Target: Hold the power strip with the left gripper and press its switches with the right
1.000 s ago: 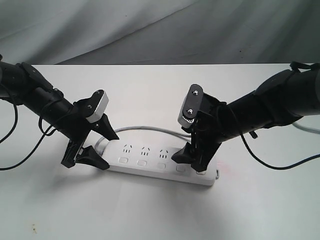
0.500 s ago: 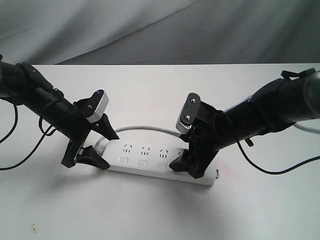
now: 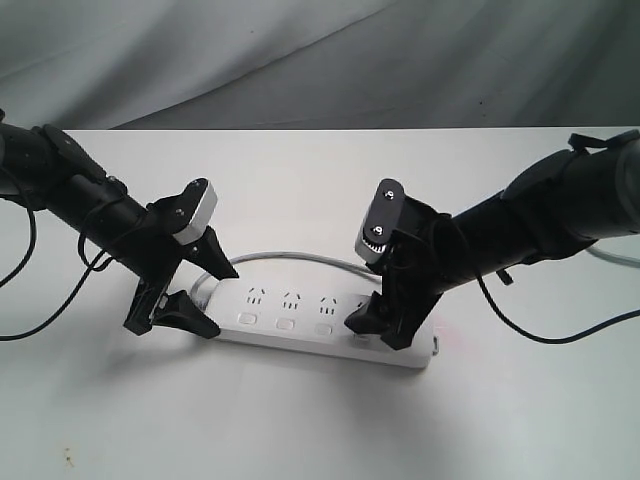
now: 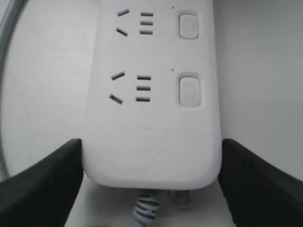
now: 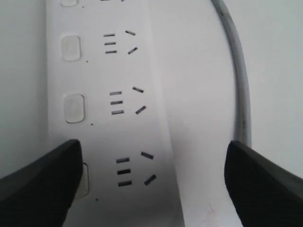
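Slightly higher and further right than half a second ago: the right gripper (image 3: pixel 378 332), fingers (image 5: pixel 38 182) spread wide over the right-hand end of the power strip (image 3: pixel 300 325), one tip overlapping the edge of one of the switches (image 3: pixel 284 325); cannot tell whether pressing. No shift at the left gripper (image 3: pixel 222 302), closed on the strip's cord end with fingers (image 4: pixel 42 182) against both long sides. Strip itself unmoved, flat on the white table (image 3: pixel 300 170), grey cord (image 3: pixel 290 257) curving behind. Faint embossed marking (image 4: pixel 151 140) near the cord end, unreadable.
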Tool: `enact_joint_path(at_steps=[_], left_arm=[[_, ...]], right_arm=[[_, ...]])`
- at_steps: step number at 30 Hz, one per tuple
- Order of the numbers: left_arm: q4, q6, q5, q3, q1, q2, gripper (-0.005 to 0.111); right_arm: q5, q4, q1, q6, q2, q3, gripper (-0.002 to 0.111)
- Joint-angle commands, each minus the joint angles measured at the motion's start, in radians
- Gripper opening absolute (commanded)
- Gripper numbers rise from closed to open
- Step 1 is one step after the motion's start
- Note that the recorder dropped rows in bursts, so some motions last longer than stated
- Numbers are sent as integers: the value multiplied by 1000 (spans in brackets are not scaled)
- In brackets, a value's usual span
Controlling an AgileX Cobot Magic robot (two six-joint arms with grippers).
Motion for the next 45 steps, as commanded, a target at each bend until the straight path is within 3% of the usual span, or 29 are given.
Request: enact_joint_path(at_steps=[1, 31, 39, 45], left_arm=[[-9, -3, 21, -4, -5, -3, 47], [-9, -3, 21, -4, -5, -3, 47], [-9, -3, 21, -4, -5, -3, 47], [-9, -3, 21, -4, -5, -3, 47]], right_arm=[[-16, -5, -9, 5, -5, 4, 75], [-91, -31, -9, 5, 89, 48, 75], [-67, 9, -9, -1, -25, 48, 75], [28, 49, -112, -27, -100, 48, 75]])
